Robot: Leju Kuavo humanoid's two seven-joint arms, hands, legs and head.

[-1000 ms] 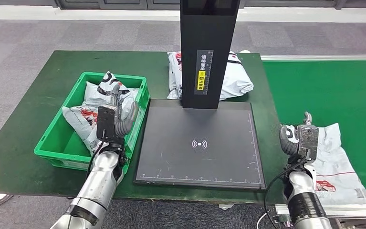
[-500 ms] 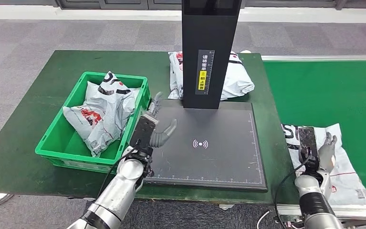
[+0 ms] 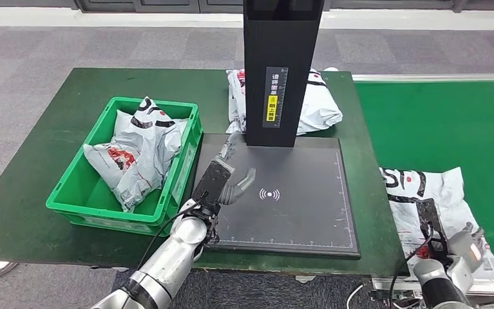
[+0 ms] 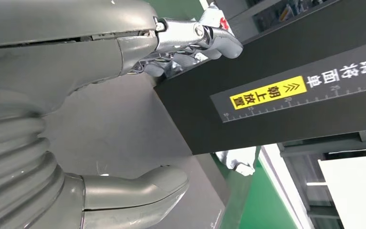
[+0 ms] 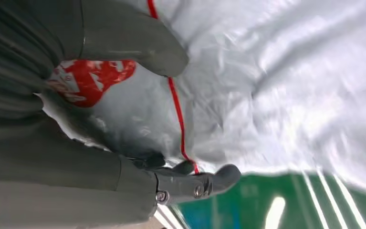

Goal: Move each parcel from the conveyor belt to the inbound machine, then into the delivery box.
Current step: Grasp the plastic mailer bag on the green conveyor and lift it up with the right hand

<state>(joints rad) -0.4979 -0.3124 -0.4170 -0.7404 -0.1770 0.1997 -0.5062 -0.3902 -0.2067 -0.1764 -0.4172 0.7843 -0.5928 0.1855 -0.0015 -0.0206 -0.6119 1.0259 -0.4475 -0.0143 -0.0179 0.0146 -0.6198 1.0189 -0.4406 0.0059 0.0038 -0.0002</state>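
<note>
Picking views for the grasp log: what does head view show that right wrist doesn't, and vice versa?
Head view only: the green bin holding parcels, the black scan plate, the scanner column, another parcel behind the column, and the left hand empty, fingers apart, over the plate. Right wrist only: a close look at the right hand, thumb and fingers either side of the parcel's film; whether it grips is unclear. Both: the white parcel on the belt and the green conveyor.

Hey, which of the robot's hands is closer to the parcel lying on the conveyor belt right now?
Right. The right hand is at the near edge of the parcel, over it; the left hand hovers over the scanner plate, well away.
</note>
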